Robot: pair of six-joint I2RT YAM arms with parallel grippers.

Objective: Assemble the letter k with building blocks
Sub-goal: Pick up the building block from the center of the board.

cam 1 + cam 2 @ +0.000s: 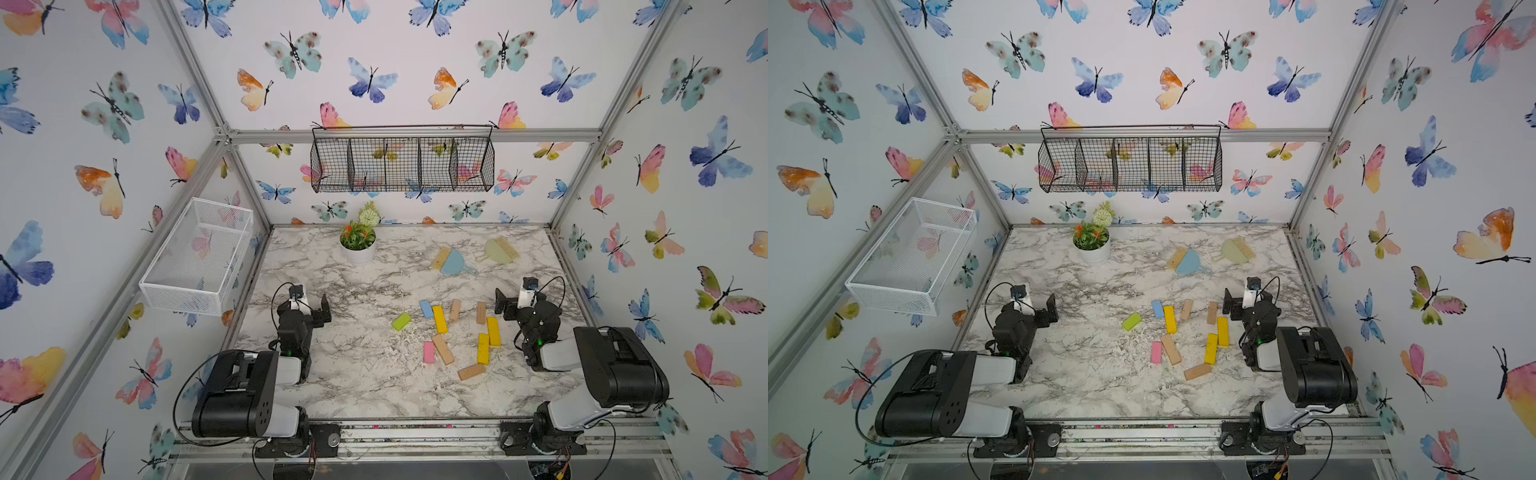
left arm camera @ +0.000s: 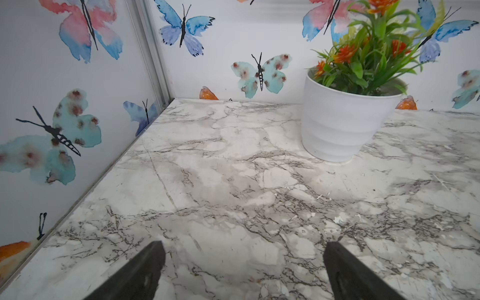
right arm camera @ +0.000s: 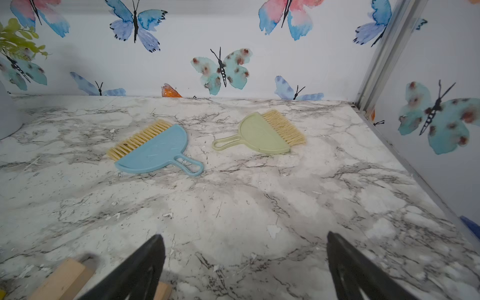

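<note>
Plainly, left hand [image 2: 243, 245], right hand [image 3: 244, 236] spread, perhaps ten blocks [image 1: 439, 319] between, brushes [image 3: 153, 150], plant [image 1: 358, 245] behind.

Bright, even, diffuse light all round, shadows faint; wide-angle bending at the edges, wrist views slightly soft up close.

Robot lab cell: aluminium frame [image 1: 540, 135], papered walls [image 1: 415, 70]
</note>
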